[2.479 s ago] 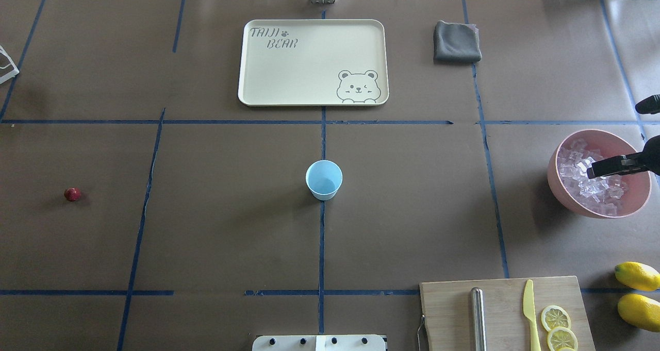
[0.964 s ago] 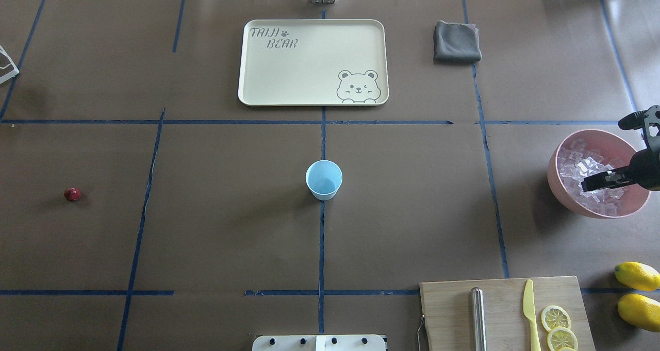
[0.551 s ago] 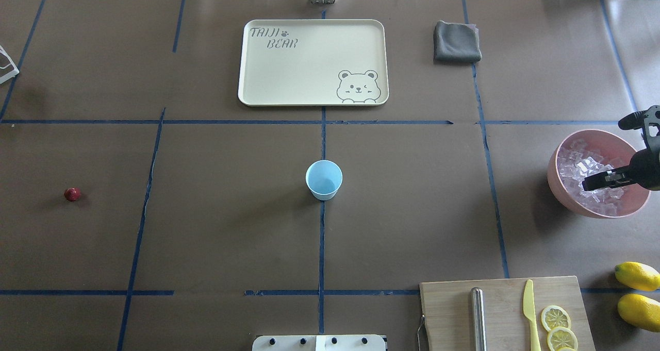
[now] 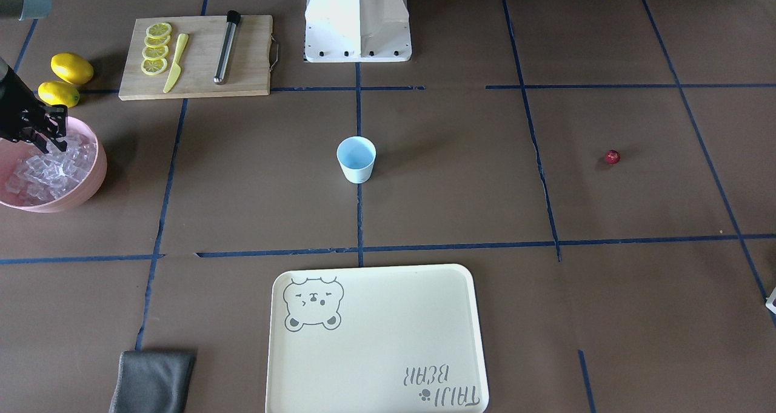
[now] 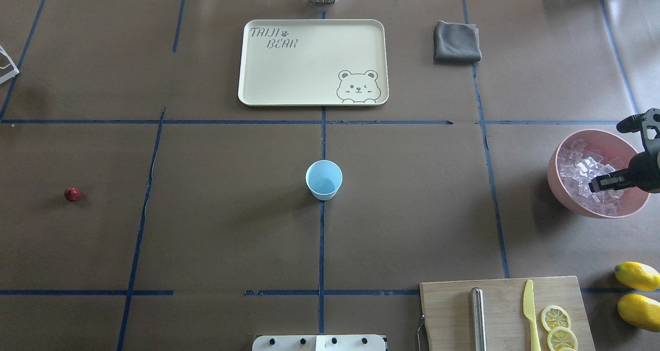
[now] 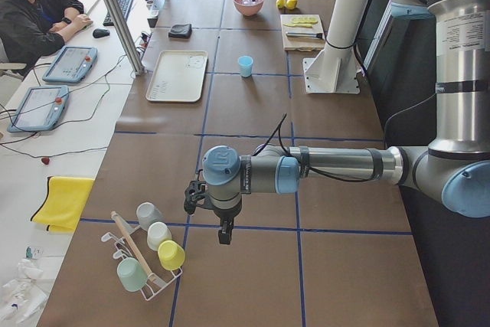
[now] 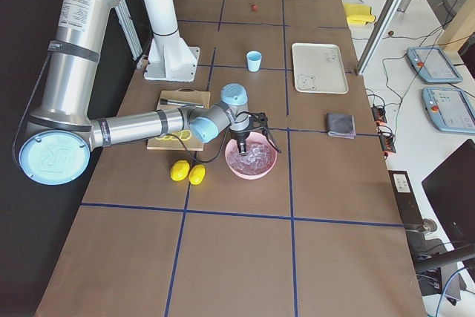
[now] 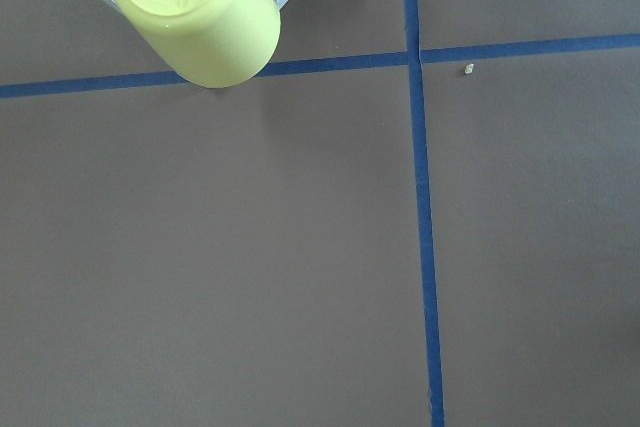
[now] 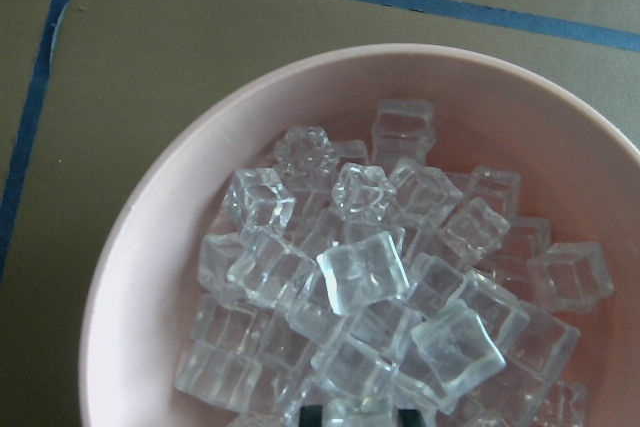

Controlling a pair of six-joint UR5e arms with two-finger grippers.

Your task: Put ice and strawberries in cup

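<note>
Right claw dips into clear glossy ice cubes, can't tell if it's clamped; pale blue plastic cup sits well to its left.

The light blue cup stands upright and empty at the middle of the counter, the tiny dark red strawberry lies well apart on the robot's left side, and clear glossy ice cubes lie heaped in the pink bowl far right

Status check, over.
Right gripper in pink bowl, at the ice, jaws unreadable. Left gripper hangs near yellow cup. Blue cup empty, strawberry untouched on table. Nothing between bowl and blue cup.
</note>
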